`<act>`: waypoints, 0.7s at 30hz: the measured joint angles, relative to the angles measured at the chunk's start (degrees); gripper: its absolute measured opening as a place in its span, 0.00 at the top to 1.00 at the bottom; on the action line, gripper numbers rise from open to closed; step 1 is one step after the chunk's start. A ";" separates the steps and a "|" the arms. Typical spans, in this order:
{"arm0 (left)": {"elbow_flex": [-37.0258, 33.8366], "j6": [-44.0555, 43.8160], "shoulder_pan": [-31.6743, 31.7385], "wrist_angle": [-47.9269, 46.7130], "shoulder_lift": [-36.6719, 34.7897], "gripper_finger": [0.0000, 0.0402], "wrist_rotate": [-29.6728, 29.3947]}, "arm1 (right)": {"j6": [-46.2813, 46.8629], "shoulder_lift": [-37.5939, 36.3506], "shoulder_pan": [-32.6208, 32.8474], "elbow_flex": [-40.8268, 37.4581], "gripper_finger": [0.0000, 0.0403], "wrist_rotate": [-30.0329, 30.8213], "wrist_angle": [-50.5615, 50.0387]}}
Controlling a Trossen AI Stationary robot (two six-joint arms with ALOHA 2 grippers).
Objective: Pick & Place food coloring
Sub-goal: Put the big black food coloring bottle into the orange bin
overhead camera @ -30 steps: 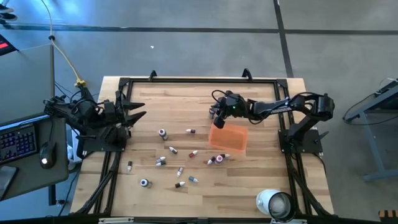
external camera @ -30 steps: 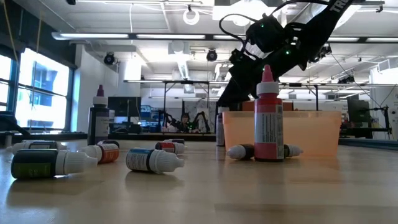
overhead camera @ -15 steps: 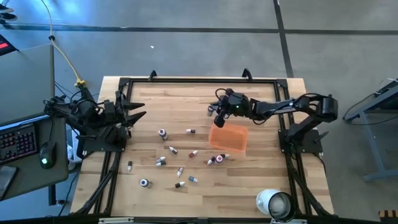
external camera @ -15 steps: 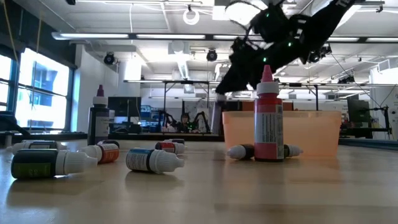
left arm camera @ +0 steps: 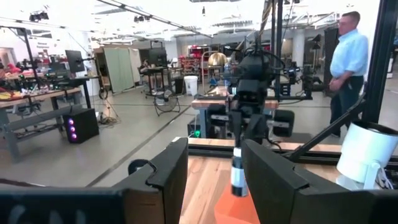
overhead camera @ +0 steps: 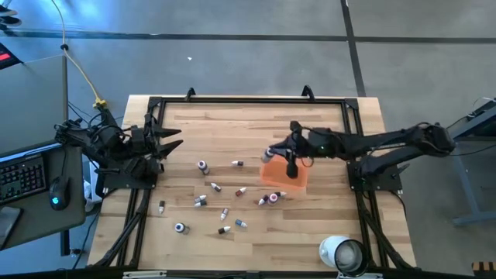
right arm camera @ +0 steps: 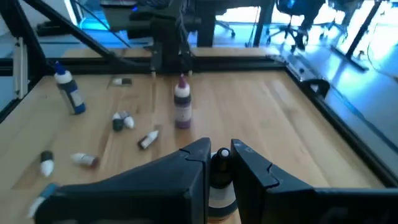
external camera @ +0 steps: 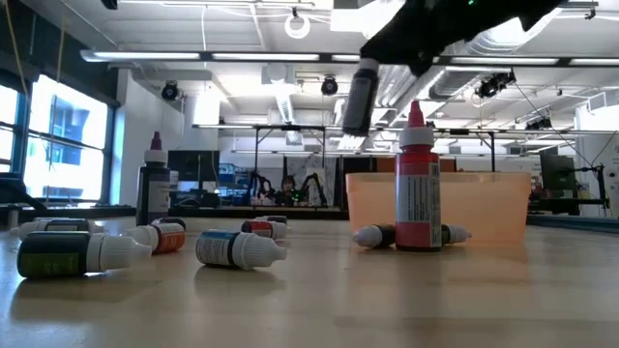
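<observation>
My right gripper [overhead camera: 291,158] hangs over the translucent orange tray [overhead camera: 299,180], shut on a small dark food coloring bottle [external camera: 364,97]. That bottle is above the tray's [external camera: 484,208] far left corner. Several more tiny bottles [overhead camera: 215,187] are scattered on the wood left of the tray, most lying on their sides. A red one [external camera: 417,184] stands upright on its base in front of the tray. My left gripper [overhead camera: 172,138] waits open near the table's left edge. My right gripper pinches the bottle's upper end [external camera: 366,68] between its two fingers [right arm camera: 194,167], coming from the right and pointing mostly sideways. The bottle is lifted clear and hangs upright below the fingers. Its dark base [left arm camera: 238,182] is lowest.
A large white roll [overhead camera: 342,253] stands at the table's near right corner. A dark upright bottle [external camera: 155,188] stands at the far left in the low view, with lying bottles [external camera: 240,248] in front. A black frame runs along the table edges. A person [left arm camera: 349,59] stands beyond the table.
My right gripper has risen from beside the tray's far left corner and moved toward the table's right and near side, over the tray. The dark bottle stood on the table behind the tray. It has been lifted clear and now hangs above the tray.
</observation>
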 joint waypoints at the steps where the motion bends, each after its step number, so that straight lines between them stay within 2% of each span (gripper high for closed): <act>1: 0.00 0.00 -0.02 0.00 0.00 0.63 -0.01 | 1.12 -0.13 1.03 0.04 0.91 1.41 -1.35; 8: 0.00 -0.02 0.00 0.00 0.00 0.63 -0.01 | 6.99 4.61 4.83 0.03 0.91 12.94 -6.72; 17: 0.00 -0.07 0.00 0.02 0.00 0.63 -0.01 | 8.17 16.40 3.03 0.03 0.90 14.59 -0.13; 21: 0.00 -0.09 -0.02 0.02 0.00 0.63 -0.01 | 8.17 18.95 1.70 0.00 0.90 14.84 2.79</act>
